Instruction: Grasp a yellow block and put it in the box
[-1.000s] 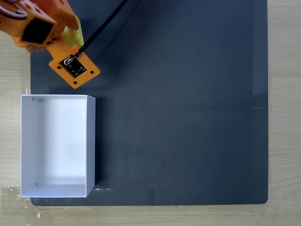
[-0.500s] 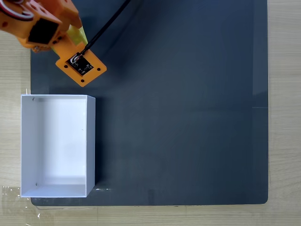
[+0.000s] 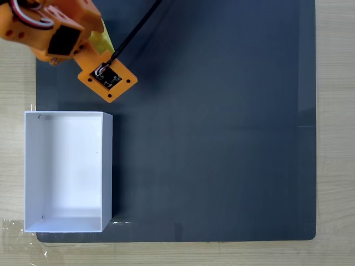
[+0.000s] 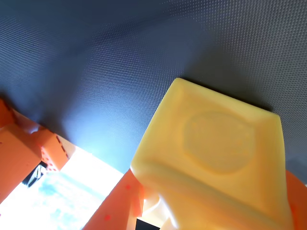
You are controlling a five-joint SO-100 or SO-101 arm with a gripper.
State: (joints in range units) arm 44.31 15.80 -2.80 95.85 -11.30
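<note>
Yellow block (image 4: 216, 158) is filling the lower right of the wrist view, very close to the lens, round stud face pointing at the camera. Orange gripper (image 4: 144, 206) parts are showing right under its lower edge, with another orange finger piece (image 4: 24, 148) sitting at the left edge of that frame. The block is looking clamped between the fingers, fingers closed in on it, though the contact pads themselves are hidden by the block. Dark mat (image 4: 120, 62) is lying behind the block across the upper part of the wrist view.

In the fixed view the orange arm (image 3: 55, 30) is occupying the upper left corner, partly over the mat (image 3: 222, 138) edge. A sliver of yellow block (image 3: 102, 40) is peeking out beside the arm body, just above the orange camera plate (image 3: 108, 78). A black cable (image 3: 136, 30) is running from that plate up toward the top edge.

White box (image 3: 107, 166) is sitting at the left of the fixed frame, below the arm, open side up, its inside looking bare white. The block is sitting above the box's top wall in the frame, apart from it, over the mat and not over the box opening. Light wooden tabletop (image 3: 335, 133) is framing the mat on the right and left.
</note>
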